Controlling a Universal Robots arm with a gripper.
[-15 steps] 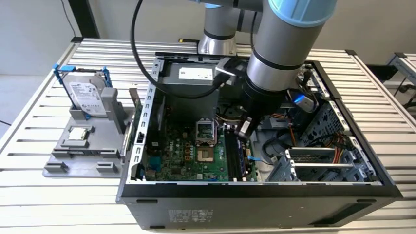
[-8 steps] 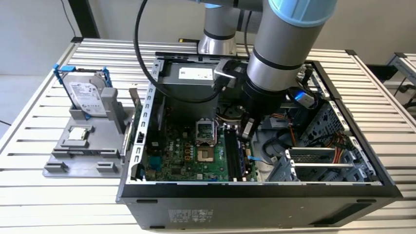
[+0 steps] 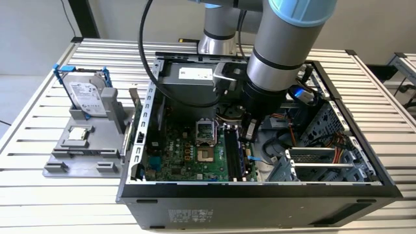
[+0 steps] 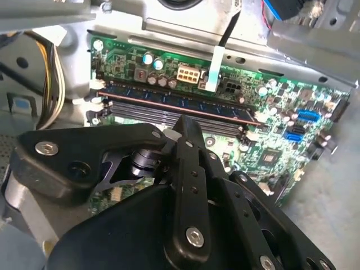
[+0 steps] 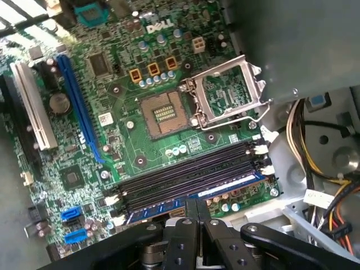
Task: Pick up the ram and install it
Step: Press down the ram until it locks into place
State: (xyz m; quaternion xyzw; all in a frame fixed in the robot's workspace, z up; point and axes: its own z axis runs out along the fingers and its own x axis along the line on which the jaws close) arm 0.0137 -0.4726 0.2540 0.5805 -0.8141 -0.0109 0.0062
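Inside the open computer case (image 3: 260,190), on the slatted worktop (image 3: 39,195), the gripper (image 3: 250,130) is lowered over the memory slots (image 5: 185,180) beside the empty processor socket (image 5: 163,114) of the green motherboard (image 3: 188,161). The ram (image 4: 174,104) is seen lying along one slot in both wrist views, its pale label (image 5: 236,183) showing, just beyond the fingertips. The fingers (image 5: 194,216) are drawn together, nothing visible between them. Toward the worktop's edge at the exterior view's left, a grey holder (image 3: 81,146) carries a silver hard drive (image 3: 85,92) in a blue frame.
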